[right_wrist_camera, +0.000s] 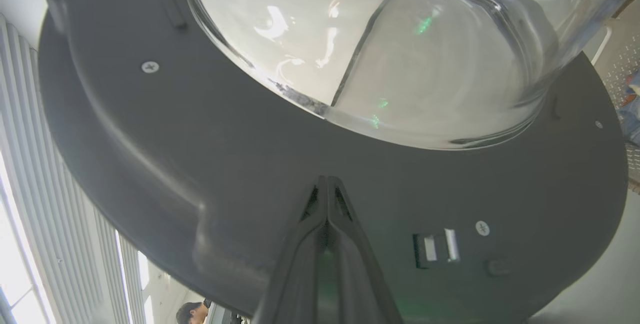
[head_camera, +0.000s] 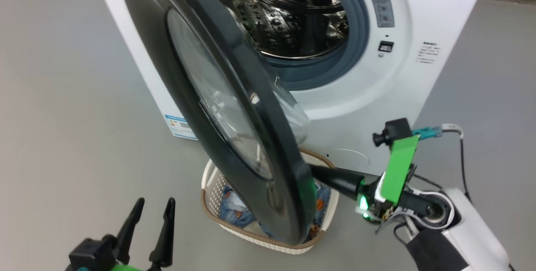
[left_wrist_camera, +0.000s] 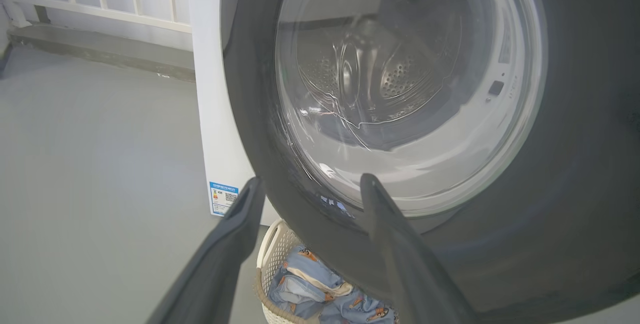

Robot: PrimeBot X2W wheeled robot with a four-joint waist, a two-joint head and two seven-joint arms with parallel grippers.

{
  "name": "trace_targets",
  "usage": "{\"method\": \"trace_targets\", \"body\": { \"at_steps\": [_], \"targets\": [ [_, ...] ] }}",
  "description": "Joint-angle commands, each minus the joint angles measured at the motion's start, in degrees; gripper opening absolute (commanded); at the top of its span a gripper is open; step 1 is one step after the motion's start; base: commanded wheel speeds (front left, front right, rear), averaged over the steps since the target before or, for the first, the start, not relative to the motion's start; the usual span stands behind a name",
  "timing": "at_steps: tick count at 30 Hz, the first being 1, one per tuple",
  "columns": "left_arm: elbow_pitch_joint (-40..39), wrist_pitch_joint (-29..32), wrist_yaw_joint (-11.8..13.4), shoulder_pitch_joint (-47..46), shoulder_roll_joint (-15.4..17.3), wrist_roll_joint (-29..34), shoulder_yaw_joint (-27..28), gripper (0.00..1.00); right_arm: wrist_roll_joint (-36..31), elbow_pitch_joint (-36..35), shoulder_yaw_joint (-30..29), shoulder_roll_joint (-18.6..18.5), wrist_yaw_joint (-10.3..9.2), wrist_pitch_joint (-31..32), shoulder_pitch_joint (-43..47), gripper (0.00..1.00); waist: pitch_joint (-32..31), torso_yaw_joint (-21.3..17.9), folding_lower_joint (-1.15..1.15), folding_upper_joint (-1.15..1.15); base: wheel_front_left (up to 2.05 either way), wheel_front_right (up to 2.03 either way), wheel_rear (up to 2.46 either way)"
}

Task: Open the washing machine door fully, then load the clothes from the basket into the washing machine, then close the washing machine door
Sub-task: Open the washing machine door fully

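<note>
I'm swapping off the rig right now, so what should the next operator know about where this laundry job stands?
The left gripper is open and empty, hovering low, left of the basket.
The right gripper is shut, tips at the inner face of the washing machine door.
The door is partly open, hanging over the basket.
The clothes lie in the basket on the floor before the washing machine; the drum looks empty.
Done: door unlatched. Left: open it fully, load the clothes, close the door.
</note>
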Motion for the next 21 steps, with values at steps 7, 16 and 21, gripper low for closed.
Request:
{"method": "trace_targets", "body": {
  "at_steps": [7, 16, 21],
  "targets": [
    [-2.0, -0.4, -0.1, 0.7, 1.1, 1.0, 2.4, 1.00, 0.7, -3.9, 2.8, 3.2, 0.09, 0.5, 1.9, 0.00, -1.1, 2.8, 0.00, 0.00, 0.00, 0.00, 0.00],
    [-2.1, -0.4, -0.1, 1.1, 0.9, 1.0, 2.6, 1.00, 0.4, -4.7, 3.5, 4.2, 0.09, 0.1, 2.9, 0.00, -1.5, 4.2, 0.00, 0.00, 0.00, 0.00, 0.00],
    [-2.2, -0.4, -0.1, 1.0, 0.8, 0.9, 3.0, 1.00, 0.3, -4.8, 3.7, 4.5, 0.09, 0.3, 3.0, 0.00, -1.4, 3.9, 0.00, 0.00, 0.00, 0.00, 0.00]
  ]
}}
